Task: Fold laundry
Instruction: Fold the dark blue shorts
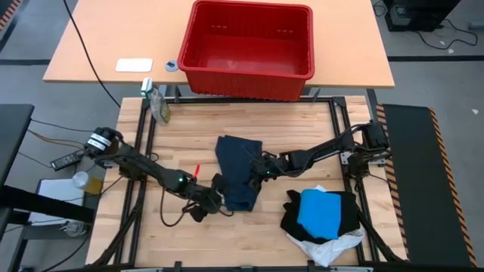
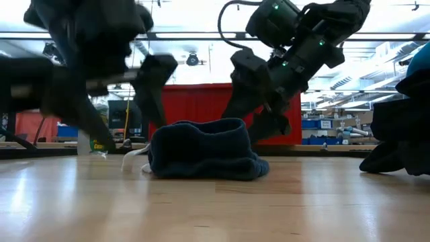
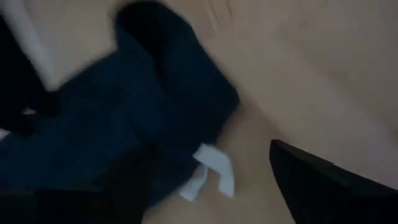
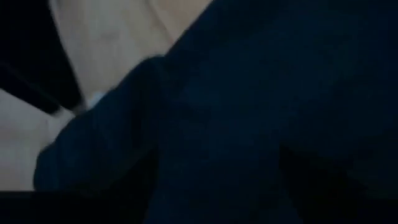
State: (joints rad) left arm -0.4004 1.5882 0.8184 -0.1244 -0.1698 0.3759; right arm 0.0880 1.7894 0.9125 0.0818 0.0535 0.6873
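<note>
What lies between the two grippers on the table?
The dark blue garment lies between the left gripper and right gripper, shown in the high view.

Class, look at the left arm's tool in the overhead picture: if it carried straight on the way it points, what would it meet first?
Most likely the dark blue garment lying just ahead of the left tool; height above the cloth is unclear.

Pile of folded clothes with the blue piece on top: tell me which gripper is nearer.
Right. The right gripper sits beside the pile, at the dark garment; the left gripper is beyond that garment.
</note>
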